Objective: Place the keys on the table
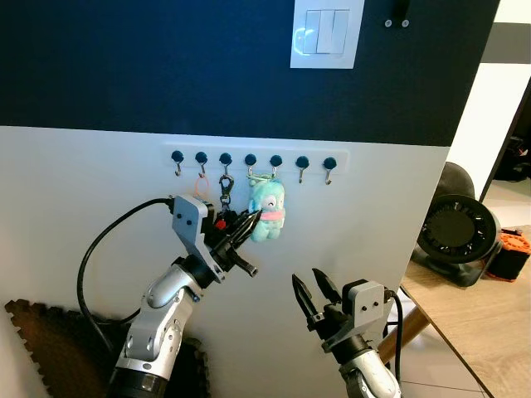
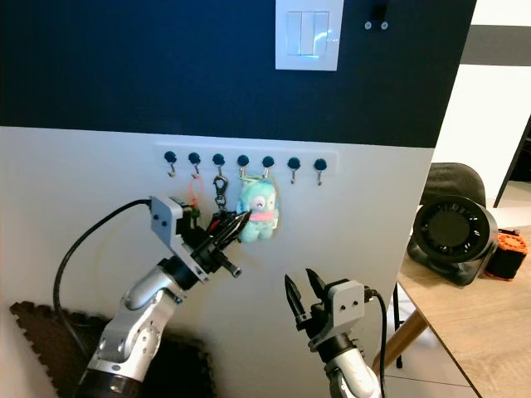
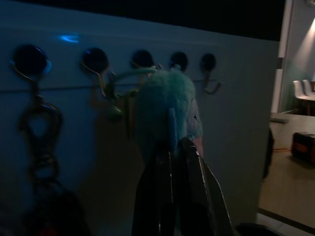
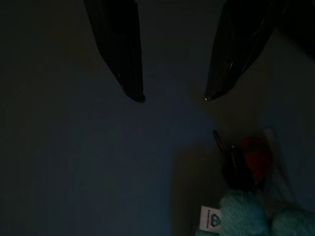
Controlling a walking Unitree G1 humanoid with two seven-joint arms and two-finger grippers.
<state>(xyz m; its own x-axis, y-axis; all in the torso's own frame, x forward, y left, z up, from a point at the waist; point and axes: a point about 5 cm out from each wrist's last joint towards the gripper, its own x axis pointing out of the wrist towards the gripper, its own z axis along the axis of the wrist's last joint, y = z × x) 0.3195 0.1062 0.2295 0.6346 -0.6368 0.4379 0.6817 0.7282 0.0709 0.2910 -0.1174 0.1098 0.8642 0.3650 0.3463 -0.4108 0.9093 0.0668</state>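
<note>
the wall (image 1: 99, 182) is faced, its hook rail (image 1: 253, 157) carrying the keys (image 1: 267, 211), hung lengthwise beside a teal plush. the left gripper (image 1: 249, 222) is nearer, fingers closed against the plush's side. the right gripper (image 1: 313, 292) is held lower, fingers spread, empty.

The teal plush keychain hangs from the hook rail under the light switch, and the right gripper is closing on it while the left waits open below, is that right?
Not quite: the left gripper is at the teal plush keychain, as the left eye view shows, while the right gripper waits open below. The hook rail is under the light switch.
</note>
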